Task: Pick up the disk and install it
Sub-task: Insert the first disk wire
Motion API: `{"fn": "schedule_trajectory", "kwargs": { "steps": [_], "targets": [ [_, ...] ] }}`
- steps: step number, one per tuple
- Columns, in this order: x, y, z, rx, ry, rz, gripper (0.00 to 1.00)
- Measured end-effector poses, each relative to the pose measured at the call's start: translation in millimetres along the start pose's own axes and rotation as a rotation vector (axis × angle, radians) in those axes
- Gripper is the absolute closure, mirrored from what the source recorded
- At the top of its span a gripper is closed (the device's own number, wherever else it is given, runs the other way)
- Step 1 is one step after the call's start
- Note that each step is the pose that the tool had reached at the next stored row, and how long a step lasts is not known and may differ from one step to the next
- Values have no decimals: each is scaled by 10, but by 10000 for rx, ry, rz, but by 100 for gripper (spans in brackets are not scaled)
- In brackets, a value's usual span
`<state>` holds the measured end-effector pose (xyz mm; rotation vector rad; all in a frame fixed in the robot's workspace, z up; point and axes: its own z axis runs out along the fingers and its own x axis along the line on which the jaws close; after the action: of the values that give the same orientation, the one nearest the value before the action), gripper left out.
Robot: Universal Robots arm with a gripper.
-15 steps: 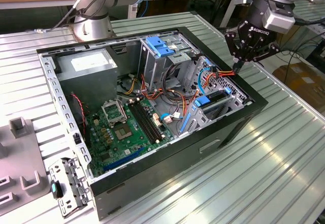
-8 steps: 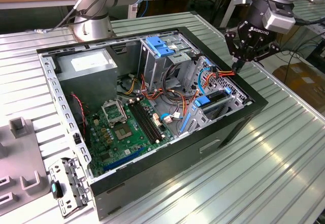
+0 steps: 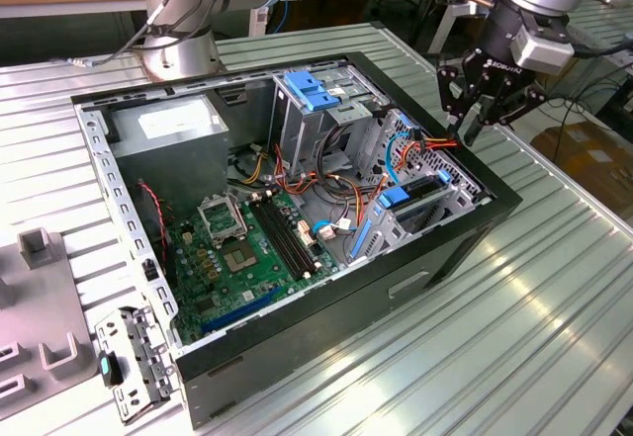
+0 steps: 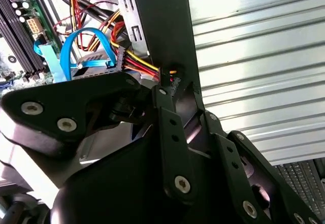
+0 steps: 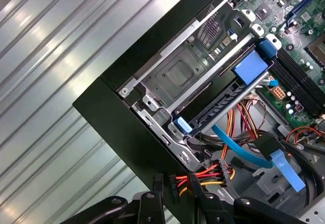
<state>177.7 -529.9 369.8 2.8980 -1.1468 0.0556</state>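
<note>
My gripper [image 3: 473, 130] hangs just above the open computer case [image 3: 465, 243], over its corner on the exterior view's right. Its black fingers [image 4: 165, 112] are partly open. Below it, in the metal drive cage [image 5: 175, 74], a blue plastic carrier [image 5: 250, 66] stands on edge in a slot, dark between its two blue ends. The disk's silver face and label are hidden, and I cannot tell whether it sits in that carrier. A bundle of red, yellow and black power wires [image 5: 205, 173] lies right under the fingertips.
The case lies on its side on a ribbed metal table [image 3: 514, 357]. Inside it are a green motherboard [image 3: 237, 248], a grey power-supply box [image 3: 173, 130], a tall bay with a blue latch [image 3: 312, 90] and blue data cables [image 5: 244, 150]. A second arm's base [image 3: 178, 50] stands behind the case.
</note>
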Motion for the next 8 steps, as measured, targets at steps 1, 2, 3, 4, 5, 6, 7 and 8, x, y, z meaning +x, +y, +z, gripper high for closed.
{"fn": "schedule_trajectory", "kwargs": {
  "steps": [1,2,3,4,5,6,7,8],
  "targets": [
    [1,-2,4,1,-1,-7,67],
    [2,-3,14,8,3,-31,67],
    [4,-4,24,13,10,-56,69],
    [4,-5,29,17,14,-72,75],
    [5,-5,32,19,17,-86,75],
    [5,-5,31,25,13,-110,82],
    [5,-5,29,29,10,-112,82],
    [6,-5,20,30,10,-112,84]
  ]
}}
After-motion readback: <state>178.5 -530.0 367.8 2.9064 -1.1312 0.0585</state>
